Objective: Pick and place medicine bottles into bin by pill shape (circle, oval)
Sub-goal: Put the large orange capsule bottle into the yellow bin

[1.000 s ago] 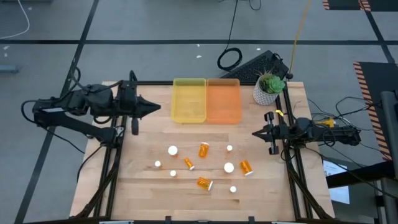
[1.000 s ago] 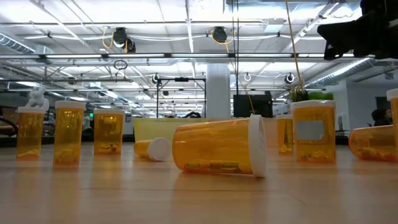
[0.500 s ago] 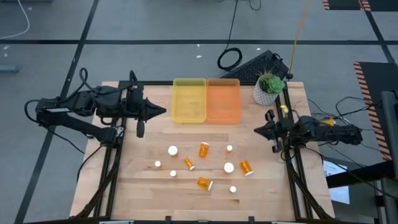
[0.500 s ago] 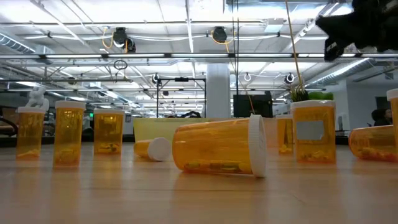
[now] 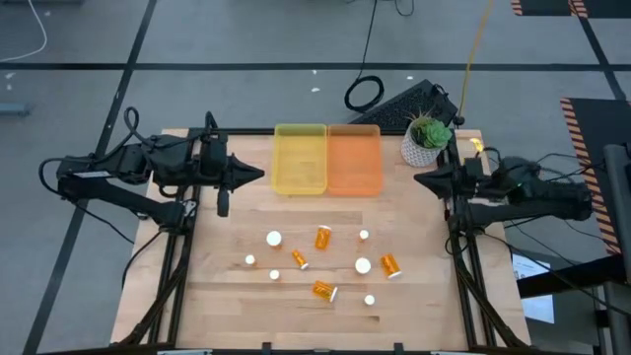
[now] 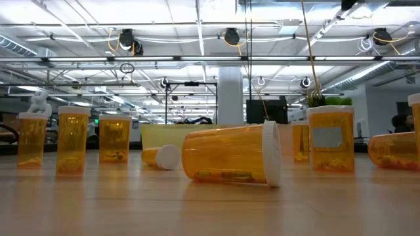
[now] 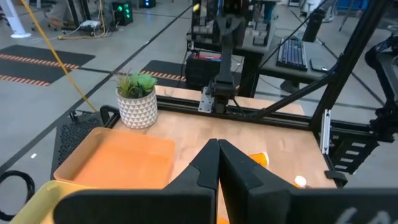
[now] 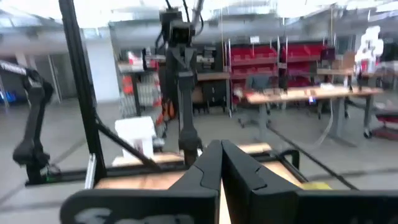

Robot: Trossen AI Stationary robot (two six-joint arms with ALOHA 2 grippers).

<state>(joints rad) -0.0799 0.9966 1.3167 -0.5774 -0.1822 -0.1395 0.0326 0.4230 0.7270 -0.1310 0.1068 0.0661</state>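
Several orange medicine bottles with white caps stand or lie on the near half of the wooden table. Some are upright point(image 5: 273, 238), others rest on their sides point(image 5: 324, 290) point(image 6: 230, 154). At the far edge sit two bins side by side, one yellow point(image 5: 300, 158) and one orange point(image 5: 354, 158). My left gripper point(image 5: 258, 176) hovers shut at the yellow bin's left, pointing toward the table's right edge. My right gripper point(image 5: 419, 178) hovers shut at the orange bin's right, pointing toward the left edge. Both hold nothing and are well above the bottles.
A white pot with a green plant point(image 5: 427, 140) stands on the far right corner, close behind my right gripper. A keyboard point(image 5: 414, 104) lies beyond the table. Dark frame rails point(image 5: 463, 256) run along both sides. Bare wood lies between the bins and the bottles.
My right gripper has risen and gone toward the table's far edge, leaving the low view at the top. My left gripper has moved a little toward the table's right edge and then kept still. The bottles have not moved.
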